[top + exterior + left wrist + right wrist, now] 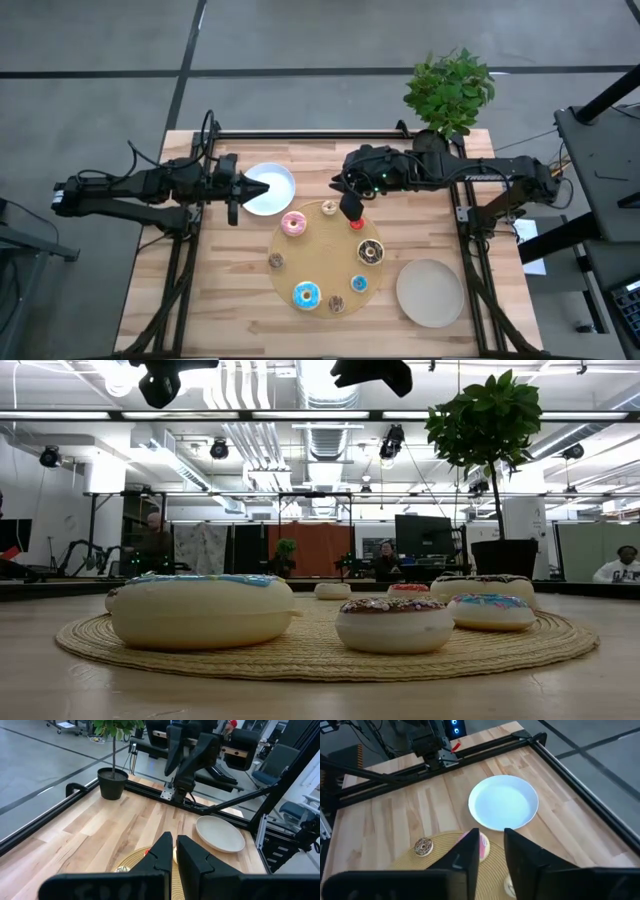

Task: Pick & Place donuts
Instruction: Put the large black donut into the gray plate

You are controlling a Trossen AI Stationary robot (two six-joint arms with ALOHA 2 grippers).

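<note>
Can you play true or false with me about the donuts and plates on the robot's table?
1. The white plate has a donut on it. False: it is bare.
2. The pink donut lies on the round woven mat. True.
3. The beige plate sits beside the mat, not on it. True.
4. The left gripper has its fingers wide apart. False: they are shut together, holding nothing.
5. The big blue donut sits on the beige plate. False: it lies on the mat.
6. The right gripper hangs over the mat's edge near a red donut. True.
</note>
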